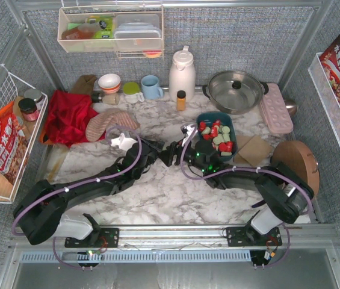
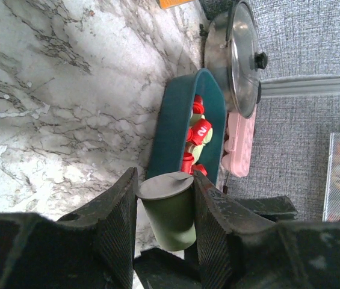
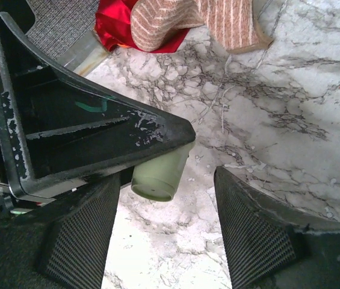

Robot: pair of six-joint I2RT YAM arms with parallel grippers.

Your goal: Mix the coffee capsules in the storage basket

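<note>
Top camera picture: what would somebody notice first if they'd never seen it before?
In the middle of the table, the left gripper pinches a pale green coffee capsule, and the right gripper stands open on either side of it. Just to their right sits the teal basket, full of red and green capsules. A bright red cloth lies at the back left.

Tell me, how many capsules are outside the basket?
1: a green capsule clamped in the left end effector, near the basket. Others may be hidden.
</note>
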